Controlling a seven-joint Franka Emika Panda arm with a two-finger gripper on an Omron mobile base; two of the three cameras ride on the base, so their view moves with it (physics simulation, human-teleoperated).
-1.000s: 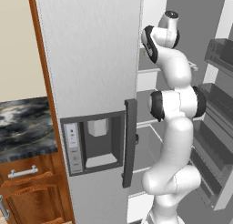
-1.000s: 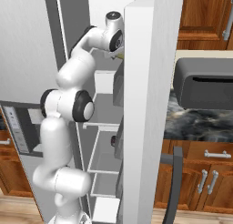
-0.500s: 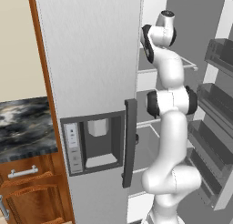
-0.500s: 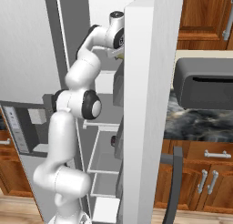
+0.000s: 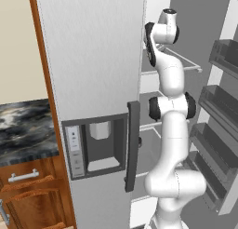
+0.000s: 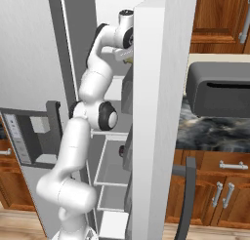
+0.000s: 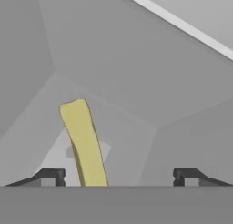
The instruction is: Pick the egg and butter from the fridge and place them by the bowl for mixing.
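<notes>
The butter (image 7: 84,143) is a thin, pale-yellow stick.

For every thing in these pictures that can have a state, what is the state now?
fridge: right door open, left door shut.
butter: lies inside the fridge, below the fingers, not gripped.
hand: open, reaching into the fridge.
cabinet drawer: shut.

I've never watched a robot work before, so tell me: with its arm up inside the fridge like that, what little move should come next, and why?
Probably lower the open pincer to the butter. In the hand view the yellow stick lies below the two wide-open fingertips, nearer one of them, inside the grey fridge. Nothing is held yet, so moving down to it, perhaps after centring a little, looks like the natural next step.
</notes>
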